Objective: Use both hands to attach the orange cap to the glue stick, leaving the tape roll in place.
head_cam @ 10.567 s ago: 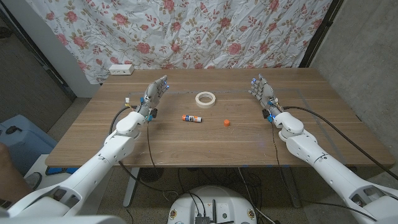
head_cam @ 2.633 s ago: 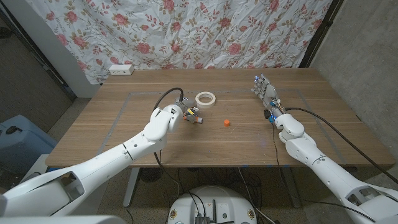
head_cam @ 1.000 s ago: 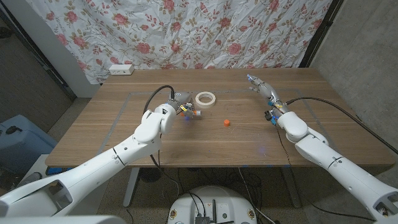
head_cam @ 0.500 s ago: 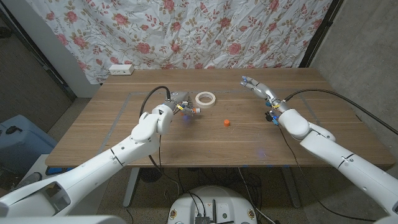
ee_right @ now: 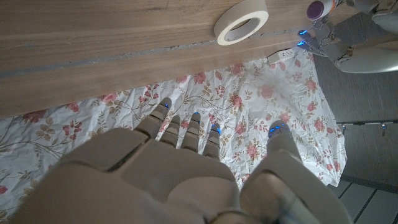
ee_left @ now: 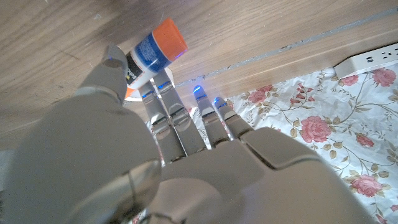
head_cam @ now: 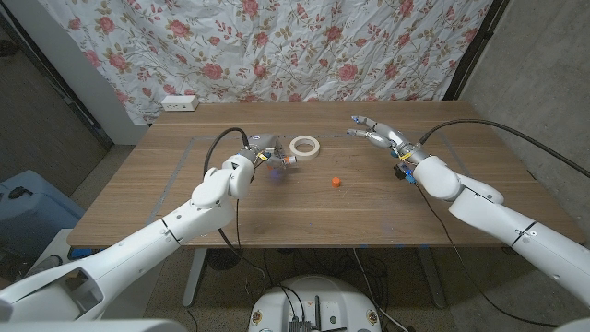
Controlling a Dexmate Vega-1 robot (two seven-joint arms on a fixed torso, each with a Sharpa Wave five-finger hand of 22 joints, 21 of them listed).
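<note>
My left hand (head_cam: 261, 152) holds the glue stick (head_cam: 282, 160) just above the table, close beside the white tape roll (head_cam: 305, 147). In the left wrist view the glue stick (ee_left: 152, 51), blue-and-white label with an orange end, is pinched between the thumb and fingers of my left hand (ee_left: 174, 155). The small orange cap (head_cam: 336, 182) lies alone on the wood, in front of the roll and to its right. My right hand (head_cam: 376, 136) hovers open over the back right of the table, fingers spread and pointing toward the roll. The right wrist view shows my right hand (ee_right: 180, 162) and the tape roll (ee_right: 241, 22).
A white power strip (head_cam: 179, 102) lies at the table's (head_cam: 277, 217) back left corner, against the floral curtain (head_cam: 277, 46). Black cables trail from both wrists across the wood.
My left hand has come down and inward and picked up the glue stick, now held off the table. My right hand has swung inward toward the tape roll and spread its fingers.
</note>
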